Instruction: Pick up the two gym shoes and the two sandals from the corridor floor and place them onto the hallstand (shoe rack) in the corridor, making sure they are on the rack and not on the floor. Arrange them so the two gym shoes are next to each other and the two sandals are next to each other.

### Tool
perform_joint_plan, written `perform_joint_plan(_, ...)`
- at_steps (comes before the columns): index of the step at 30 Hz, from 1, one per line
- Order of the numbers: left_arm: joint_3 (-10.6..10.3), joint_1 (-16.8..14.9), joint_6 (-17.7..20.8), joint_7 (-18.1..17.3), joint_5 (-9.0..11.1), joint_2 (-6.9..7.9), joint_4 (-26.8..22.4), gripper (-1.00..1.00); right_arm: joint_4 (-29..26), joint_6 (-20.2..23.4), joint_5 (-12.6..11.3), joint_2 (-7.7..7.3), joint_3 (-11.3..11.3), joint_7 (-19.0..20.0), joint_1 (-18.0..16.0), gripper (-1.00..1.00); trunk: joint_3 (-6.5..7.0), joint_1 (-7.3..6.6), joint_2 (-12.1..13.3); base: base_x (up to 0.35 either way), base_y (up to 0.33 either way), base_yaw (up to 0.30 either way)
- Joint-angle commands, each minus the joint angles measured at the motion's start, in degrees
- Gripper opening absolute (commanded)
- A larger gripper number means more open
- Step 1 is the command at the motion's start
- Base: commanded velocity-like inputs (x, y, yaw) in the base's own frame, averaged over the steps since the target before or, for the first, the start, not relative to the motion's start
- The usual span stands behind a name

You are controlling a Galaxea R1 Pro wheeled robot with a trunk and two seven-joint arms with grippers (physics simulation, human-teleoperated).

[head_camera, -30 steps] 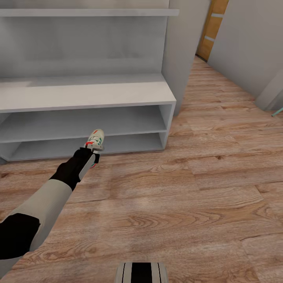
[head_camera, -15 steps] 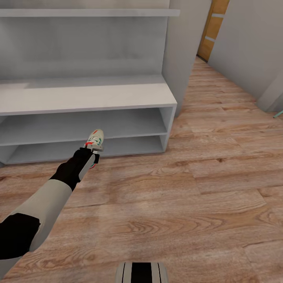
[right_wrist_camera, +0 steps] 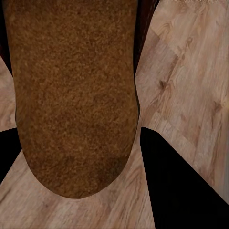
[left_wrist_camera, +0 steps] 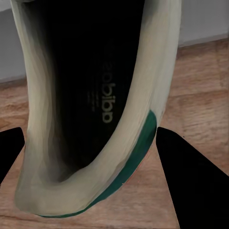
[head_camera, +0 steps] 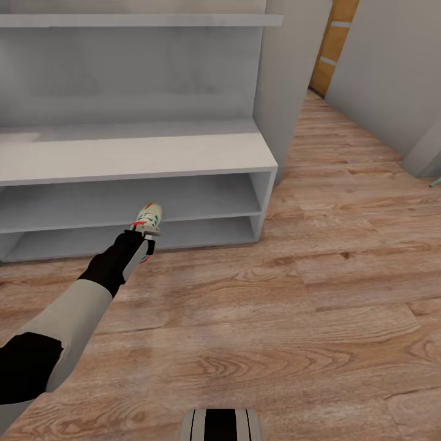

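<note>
Left gripper (head_camera: 144,236) clamped on cream-white sneaker with green stripes (head_camera: 149,218), left of centre, just before low white shoe rack (head_camera: 141,153). Right gripper (right_wrist_camera: 78,157) holding brown tan-soled sandal (right_wrist_camera: 74,95) over wood-plank floor (head_camera: 294,306). Best lifted clear of the shelf edge, then set flat, leaving room alongside.
</note>
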Motion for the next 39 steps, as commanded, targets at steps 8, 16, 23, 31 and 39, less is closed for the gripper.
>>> perform_joint_plan(8, -0.4, 0.0, 0.2, 0.5, 0.6, 0.08, -0.1, -1.0, 0.0, 0.3, -0.3, -0.01, 0.0, -0.2, 0.0, -1.0, -0.04, 0.02, 0.0, 0.113, 0.0, 0.0)
perform_joint_plan(16, -0.4, 0.0, 0.2, 0.5, 0.6, 0.08, -0.1, -1.0, 0.0, 0.3, -0.3, -0.01, 0.0, -0.2, 0.0, -1.0, -0.04, 0.02, 0.0, 0.148, 0.0, 0.0)
perform_joint_plan(23, -0.4, 0.1, 0.2, 0.5, 0.6, 0.09, -0.1, -1.0, 0.0, 0.3, -0.3, -0.01, 0.0, -0.2, 0.0, -1.0, -0.04, 0.02, 0.0, 0.207, 0.001, 0.0)
perform_joint_plan(31, 0.3, 0.1, 0.2, 0.5, 0.6, 0.11, 0.0, -1.0, 0.0, 0.3, -0.3, -0.01, 0.0, -0.2, 0.0, -1.0, -0.04, 0.02, 0.0, 0.195, 0.134, 0.0)
perform_joint_plan(39, 1.0, 0.1, 0.2, 0.6, 0.5, 0.09, -0.1, -1.0, 0.0, 0.3, -0.3, 0.0, 0.0, -0.1, 0.0, -1.0, -0.04, 0.02, 0.0, 0.158, 0.06, 0.0)
